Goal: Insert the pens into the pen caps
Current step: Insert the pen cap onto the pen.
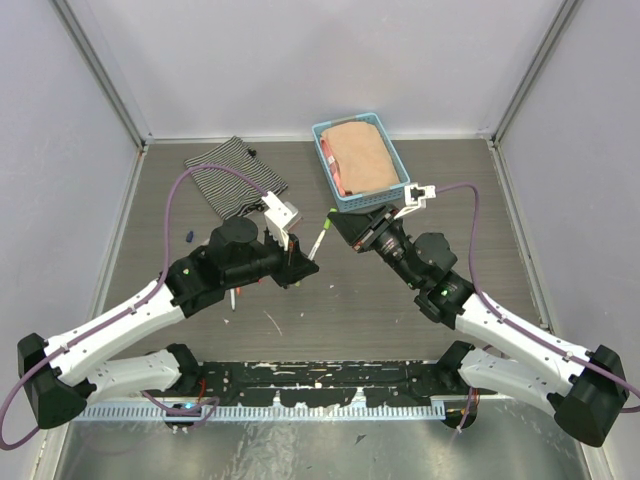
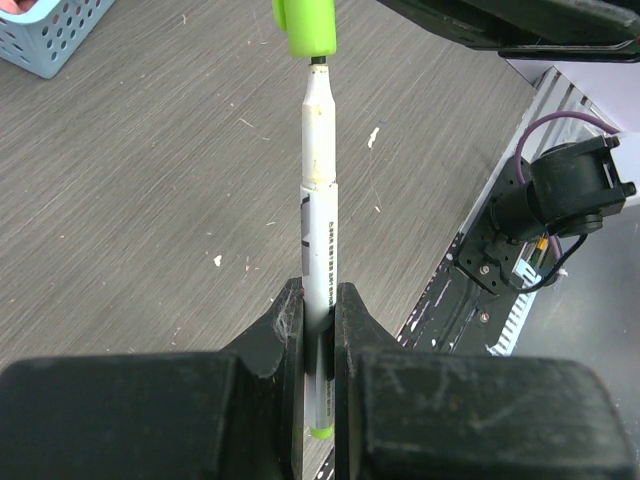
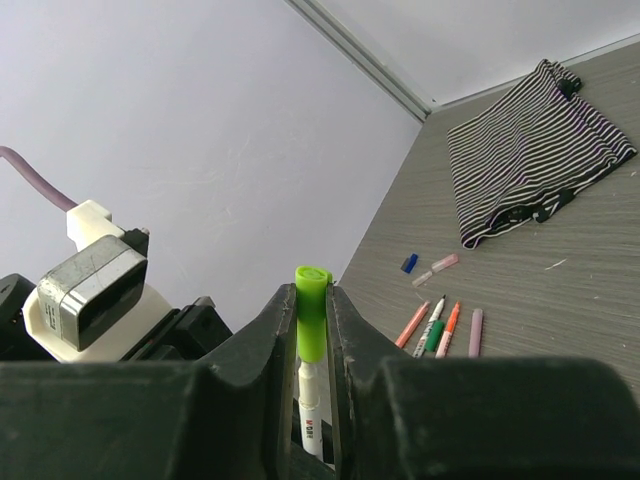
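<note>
Pens, where are they? asks Mia.

One white pen (image 2: 318,230) is up in the air over the table (image 1: 350,300), says Tom. The left claw (image 2: 318,300) pinches it near its back end. The pen points away, at the right claw (image 3: 311,298).

And the caps? asks Mia.

The right claw is squeezed onto a green cap (image 2: 305,25), says Tom. The dark tip of the white pen is right at the mouth of that cap. All of the white body is outside it.

What about the other pens (image 3: 449,328)? asks Mia.

Four lie side by side on the table, down by the left arm, says Tom. Two are orange, one is white with green, and one is pink. A blue cap (image 3: 409,263) and a pink cap (image 3: 443,263) lie just past their tips.

Anything else? asks Mia.

A striped cloth (image 1: 235,175) lies at the back of the table, says Tom. A blue basket (image 1: 322,150) sits near it, with something soft and pink inside.
</note>
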{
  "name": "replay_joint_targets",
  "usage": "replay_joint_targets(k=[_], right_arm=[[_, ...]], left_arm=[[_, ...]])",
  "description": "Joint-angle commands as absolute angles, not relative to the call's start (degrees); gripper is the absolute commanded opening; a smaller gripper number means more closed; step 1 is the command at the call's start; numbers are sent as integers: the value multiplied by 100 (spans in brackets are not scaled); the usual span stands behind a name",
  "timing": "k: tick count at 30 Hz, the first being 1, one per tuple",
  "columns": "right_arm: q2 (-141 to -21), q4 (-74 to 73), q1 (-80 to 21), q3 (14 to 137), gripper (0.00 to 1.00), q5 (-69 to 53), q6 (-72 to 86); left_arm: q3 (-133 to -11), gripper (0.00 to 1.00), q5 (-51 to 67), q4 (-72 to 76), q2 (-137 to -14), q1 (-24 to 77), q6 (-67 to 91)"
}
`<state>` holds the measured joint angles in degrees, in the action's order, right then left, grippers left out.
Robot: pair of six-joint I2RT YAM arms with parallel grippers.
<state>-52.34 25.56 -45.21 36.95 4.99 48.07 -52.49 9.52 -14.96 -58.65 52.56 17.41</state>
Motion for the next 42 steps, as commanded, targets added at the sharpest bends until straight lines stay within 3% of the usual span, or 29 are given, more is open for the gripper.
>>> replay_joint_targets(k=[1, 42], right_arm=[[-5080, 2900, -4549, 3715, 0, 539, 4867], [-5326, 2744, -4552, 3709, 0, 16, 4874]], left_arm=[[-5321, 0, 932, -1305, -5781, 5265, 1723], [-5333, 0, 906, -1281, -5781, 5270, 1719]])
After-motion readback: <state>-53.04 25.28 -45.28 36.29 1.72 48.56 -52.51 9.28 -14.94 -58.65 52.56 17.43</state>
